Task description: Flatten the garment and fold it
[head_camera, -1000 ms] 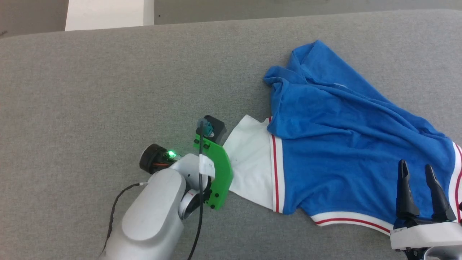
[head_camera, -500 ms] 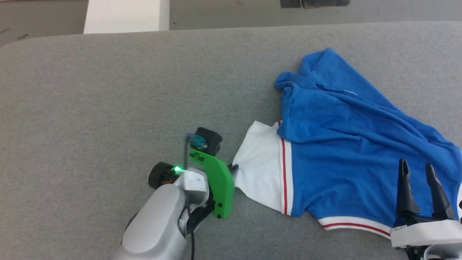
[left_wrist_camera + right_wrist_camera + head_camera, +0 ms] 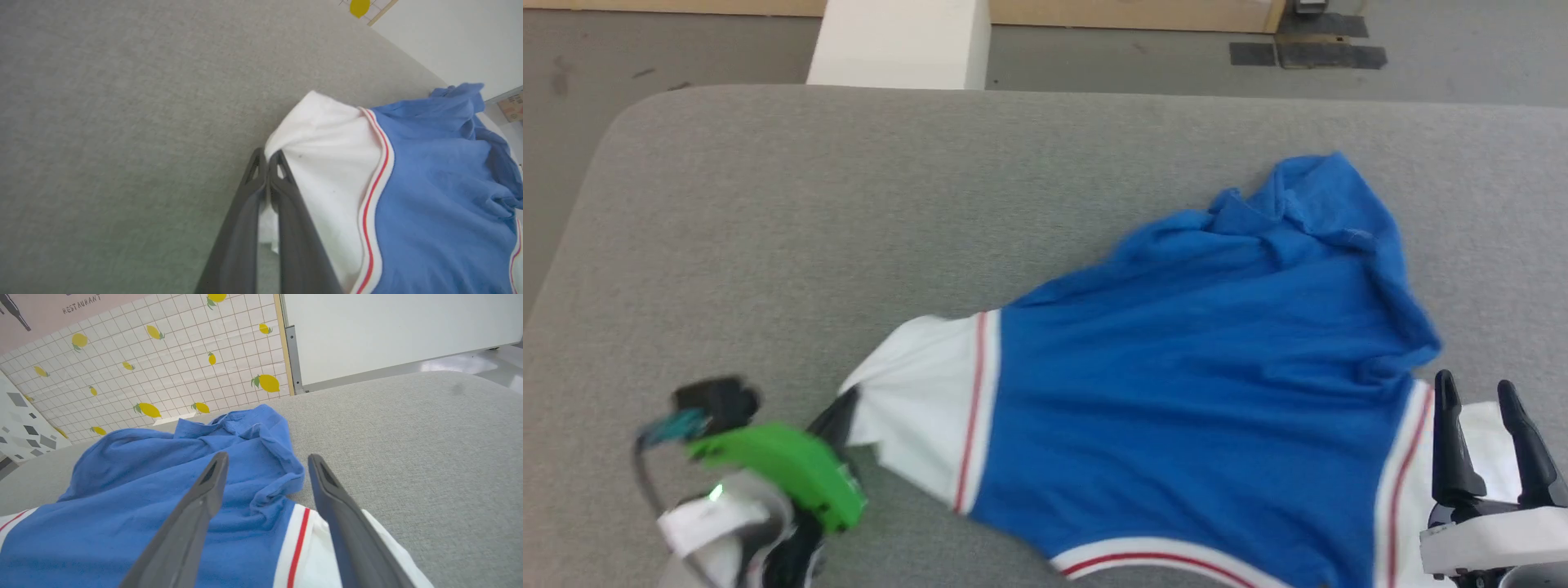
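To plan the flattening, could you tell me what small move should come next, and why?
Probably lower the open right gripper onto the white sleeve beneath it and close: the left gripper pinches the other sleeve, and the garment lies rumpled.

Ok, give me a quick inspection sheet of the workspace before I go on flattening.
Surface: grey fabric-covered table with a rounded corner.
Job's things: garment, blue with white sleeves and red-striped trim, partly spread out, bunched at its far end.
Clutter: nothing seen.
Grippers: left gripper shut on the edge of a white sleeve; right gripper open over the garment's other sleeve end, holding nothing.
Cables: thin cable looping by the left wrist, blurred.
Surroundings: grey floor and a white block beyond the table; lemon-patterned tiled wall.
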Motion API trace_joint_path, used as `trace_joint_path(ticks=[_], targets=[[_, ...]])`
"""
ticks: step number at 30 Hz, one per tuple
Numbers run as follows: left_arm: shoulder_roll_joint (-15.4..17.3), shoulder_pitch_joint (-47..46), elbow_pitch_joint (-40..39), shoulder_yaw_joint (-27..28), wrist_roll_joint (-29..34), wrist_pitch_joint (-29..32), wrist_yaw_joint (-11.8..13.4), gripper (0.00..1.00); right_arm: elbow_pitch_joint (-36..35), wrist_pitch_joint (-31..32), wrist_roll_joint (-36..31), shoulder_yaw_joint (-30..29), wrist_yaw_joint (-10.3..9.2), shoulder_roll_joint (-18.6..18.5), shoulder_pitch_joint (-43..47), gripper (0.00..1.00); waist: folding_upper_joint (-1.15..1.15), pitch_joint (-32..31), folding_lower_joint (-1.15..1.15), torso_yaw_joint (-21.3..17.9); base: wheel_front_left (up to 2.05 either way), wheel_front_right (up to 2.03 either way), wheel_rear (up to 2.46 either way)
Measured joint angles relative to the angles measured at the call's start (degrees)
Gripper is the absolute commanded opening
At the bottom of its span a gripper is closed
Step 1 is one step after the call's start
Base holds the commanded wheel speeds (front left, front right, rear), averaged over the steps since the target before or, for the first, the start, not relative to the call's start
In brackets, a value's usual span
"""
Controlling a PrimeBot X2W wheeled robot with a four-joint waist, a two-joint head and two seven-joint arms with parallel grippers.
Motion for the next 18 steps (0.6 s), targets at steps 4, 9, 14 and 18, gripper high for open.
trace_joint_path(ticks=[4, 9, 14, 18], targets=[[0.9, 7.2, -3.5, 3.4, -1.1, -2.7, 1.5, 0.00, -0.8, 1.1, -0.2, -0.2, 0.00, 0.0, 0.5, 1.00, 0.00, -0.2, 0.00, 1.9, 0.00, 0.00, 0.00], [-1.5, 9.2, -7.0, 2.6, -2.1, -4.9, 1.1, 0.00, -2.0, 4.1, -1.7, -0.1, 0.00, 0.0, 0.8, 1.00, 0.00, 0.1, 0.00, 4.1, 0.00, 0.00, 0.00], [-3.0, 8.9, -9.1, 0.4, -1.7, -6.5, 0.1, 0.00, -4.6, 13.6, -6.1, 0.1, 0.00, 0.0, -0.8, 1.00, 0.00, 1.5, 0.00, 4.6, 0.00, 0.00, 0.00], [-3.2, 8.5, -10.3, -0.7, -0.9, -6.8, 0.1, 0.00, -6.7, 23.8, -5.8, -0.6, 0.00, -1.5, -2.9, 1.00, 0.00, 2.4, 0.00, 3.9, 0.00, 0.00, 0.00]])
